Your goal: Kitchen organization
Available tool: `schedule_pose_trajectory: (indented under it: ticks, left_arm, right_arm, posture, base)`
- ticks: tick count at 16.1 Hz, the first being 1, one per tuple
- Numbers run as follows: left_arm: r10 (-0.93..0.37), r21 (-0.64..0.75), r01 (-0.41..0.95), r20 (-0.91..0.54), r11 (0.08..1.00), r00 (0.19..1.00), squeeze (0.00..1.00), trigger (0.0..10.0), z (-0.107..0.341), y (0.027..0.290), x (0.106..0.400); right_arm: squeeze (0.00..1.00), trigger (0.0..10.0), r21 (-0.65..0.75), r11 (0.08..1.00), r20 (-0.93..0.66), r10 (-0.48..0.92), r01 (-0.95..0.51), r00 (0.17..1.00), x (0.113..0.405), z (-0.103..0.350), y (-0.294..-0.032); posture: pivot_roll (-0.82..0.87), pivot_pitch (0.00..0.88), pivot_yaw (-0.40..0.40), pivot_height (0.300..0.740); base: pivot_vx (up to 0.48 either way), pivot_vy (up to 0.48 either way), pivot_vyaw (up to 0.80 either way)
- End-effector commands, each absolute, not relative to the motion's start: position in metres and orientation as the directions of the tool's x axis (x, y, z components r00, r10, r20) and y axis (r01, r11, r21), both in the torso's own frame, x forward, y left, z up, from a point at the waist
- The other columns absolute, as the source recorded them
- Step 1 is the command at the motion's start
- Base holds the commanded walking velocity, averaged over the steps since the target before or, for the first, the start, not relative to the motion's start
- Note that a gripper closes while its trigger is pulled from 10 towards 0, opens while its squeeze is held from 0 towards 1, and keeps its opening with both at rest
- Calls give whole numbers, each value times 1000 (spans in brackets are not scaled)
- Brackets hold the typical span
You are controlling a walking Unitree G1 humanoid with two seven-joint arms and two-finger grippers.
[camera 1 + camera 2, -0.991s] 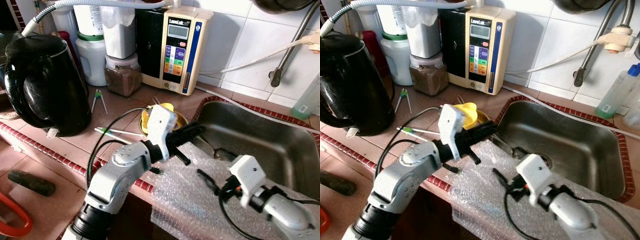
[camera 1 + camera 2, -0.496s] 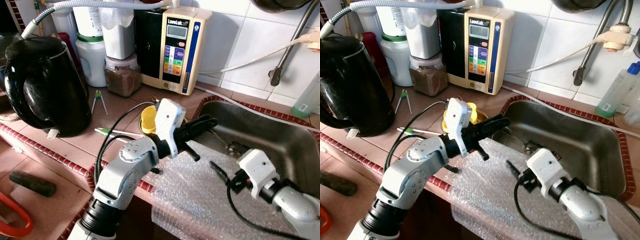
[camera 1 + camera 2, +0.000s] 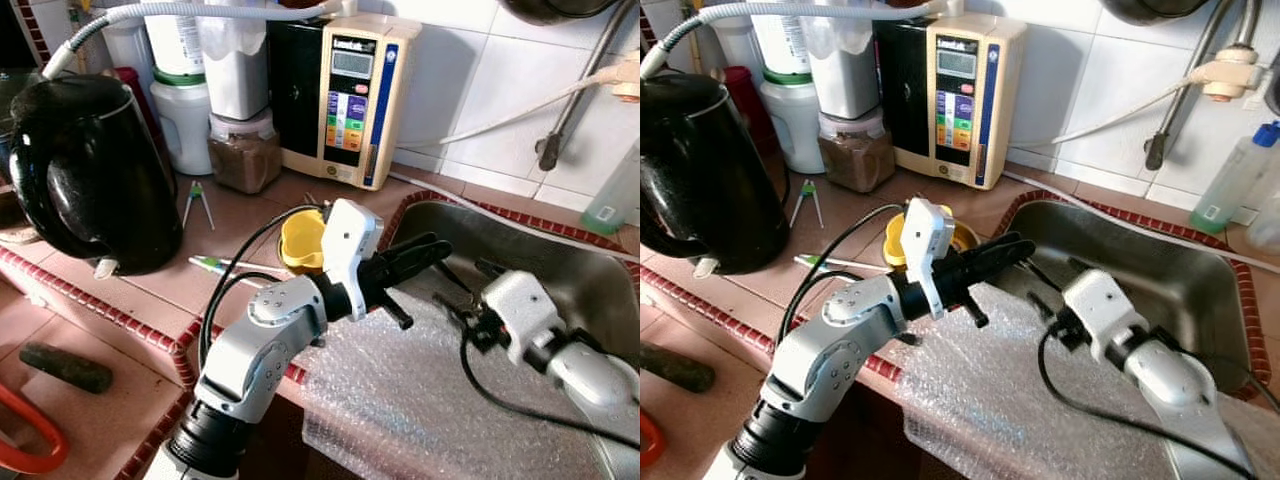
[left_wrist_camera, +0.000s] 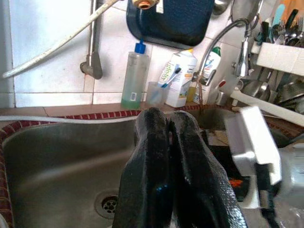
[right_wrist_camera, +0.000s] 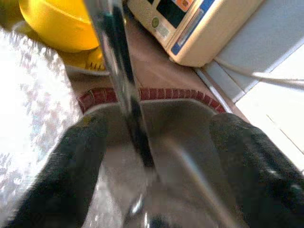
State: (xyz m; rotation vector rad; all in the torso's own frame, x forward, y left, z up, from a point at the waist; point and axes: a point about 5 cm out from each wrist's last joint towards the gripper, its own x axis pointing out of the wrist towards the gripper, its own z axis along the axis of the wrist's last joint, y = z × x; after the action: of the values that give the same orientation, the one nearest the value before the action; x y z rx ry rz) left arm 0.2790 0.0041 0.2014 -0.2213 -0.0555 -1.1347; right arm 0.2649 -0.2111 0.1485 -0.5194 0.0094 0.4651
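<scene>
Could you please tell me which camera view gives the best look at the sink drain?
The left wrist view shows it best: the drain sits on the sink floor beside the shut left end effector. In both eye views the arms cover that spot, and the right wrist view is too blurred to tell.

You can make out little lettering here. The cream water ionizer [image 3: 352, 95] at the back of the counter carries a brand name above its small display, something like "LeveLuk", too blurred to be sure. Its coloured button labels are too small to read.
</scene>
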Motion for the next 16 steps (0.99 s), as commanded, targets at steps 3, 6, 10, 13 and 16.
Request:
schedule_pose_trajectory:
  ticks: [3, 6, 10, 13, 16]
  left_arm:
    - [-897, -134, 912, 176, 387, 407, 0, 10000, 207, 2, 276]
    - [-895, -133, 909, 169, 394, 413, 0, 10000, 205, 2, 276]
    - [-887, -138, 901, 169, 410, 430, 0, 10000, 205, 2, 278]
    - [-886, -140, 900, 168, 412, 432, 0, 10000, 205, 2, 279]
    - [-887, -140, 900, 166, 412, 431, 0, 10000, 205, 3, 279]
  right_arm:
    - [0, 0, -460, 762, -130, 450, -456, 884, 270, 143, -208]
    - [0, 0, -435, 724, -145, 530, -535, 835, 266, 142, -189]
    - [0, 0, -418, 705, -161, 563, -573, 811, 259, 137, -181]
    - [0, 0, -430, 702, -161, 560, -568, 813, 259, 137, -182]
    - [0, 0, -437, 705, -157, 552, -558, 819, 259, 138, -182]
  posture:
    - [61, 0, -13, 740]
    - [60, 0, -14, 740]
    - [60, 0, -15, 740]
    - [58, 0, -12, 740]
    - [55, 0, -6, 740]
  base:
    - [0, 0, 0]
    - [0, 0, 0]
    - [0, 0, 0]
    - [0, 0, 0]
    - [0, 0, 0]
